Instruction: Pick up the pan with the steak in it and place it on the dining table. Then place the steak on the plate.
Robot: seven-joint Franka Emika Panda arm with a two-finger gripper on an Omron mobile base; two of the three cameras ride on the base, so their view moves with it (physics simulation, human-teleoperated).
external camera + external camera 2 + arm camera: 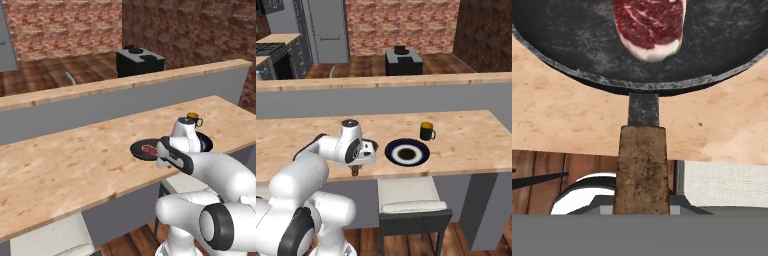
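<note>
Gripper (642,207) clamped on pan (572,45) handle, steak (650,27) inside

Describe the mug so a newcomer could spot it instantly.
Find the long light wooden dining table below the higher ledge. Right of the dark-rimmed plate stands the mug: small, dark, handled, yellow-topped, the only upright vessel there.

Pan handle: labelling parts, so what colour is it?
Brown, wood-like handle, clearest in the hand view.
</note>
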